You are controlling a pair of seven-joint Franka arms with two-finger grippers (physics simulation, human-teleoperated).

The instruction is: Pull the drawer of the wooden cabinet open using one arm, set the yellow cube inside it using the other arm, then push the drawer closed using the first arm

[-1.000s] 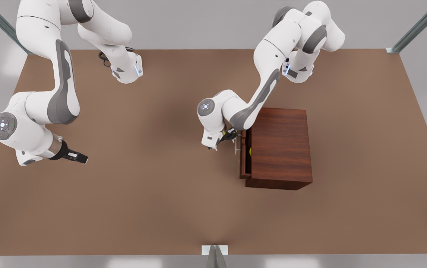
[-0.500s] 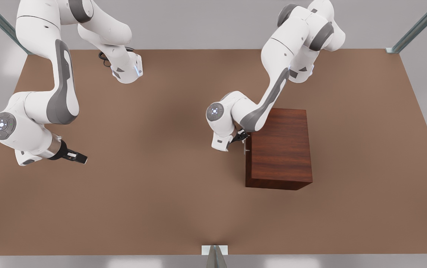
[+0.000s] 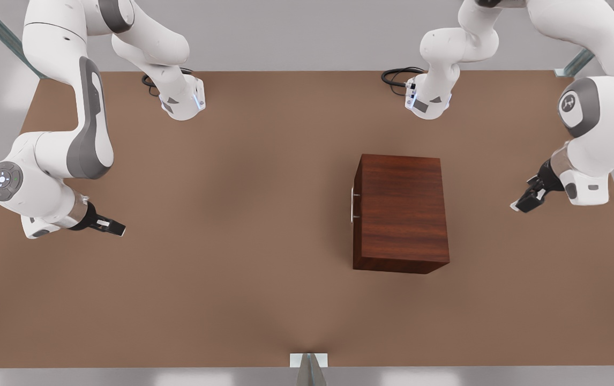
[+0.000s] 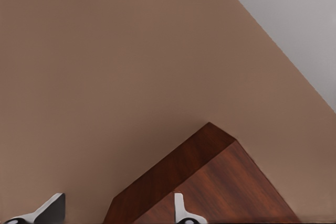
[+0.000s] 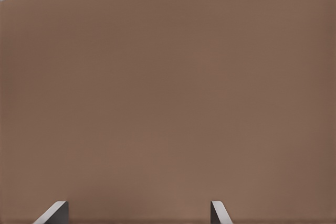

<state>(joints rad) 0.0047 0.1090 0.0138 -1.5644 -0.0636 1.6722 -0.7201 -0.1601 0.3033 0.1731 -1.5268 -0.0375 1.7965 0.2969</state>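
The right gripper (image 3: 115,227) hung above the brown table (image 3: 232,241) at the front view's left, fingers (image 5: 55,212) parted and empty. Near centre stood the wooden cabinet (image 3: 402,212), its drawer (image 3: 357,212) flush, the silver handle (image 3: 352,204) facing the front view's left. The left gripper (image 3: 521,206) hung past the cabinet at the front view's right, fingers (image 4: 184,211) apart, holding nothing.

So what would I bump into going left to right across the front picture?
right gripper → silver handle → wooden cabinet → left gripper
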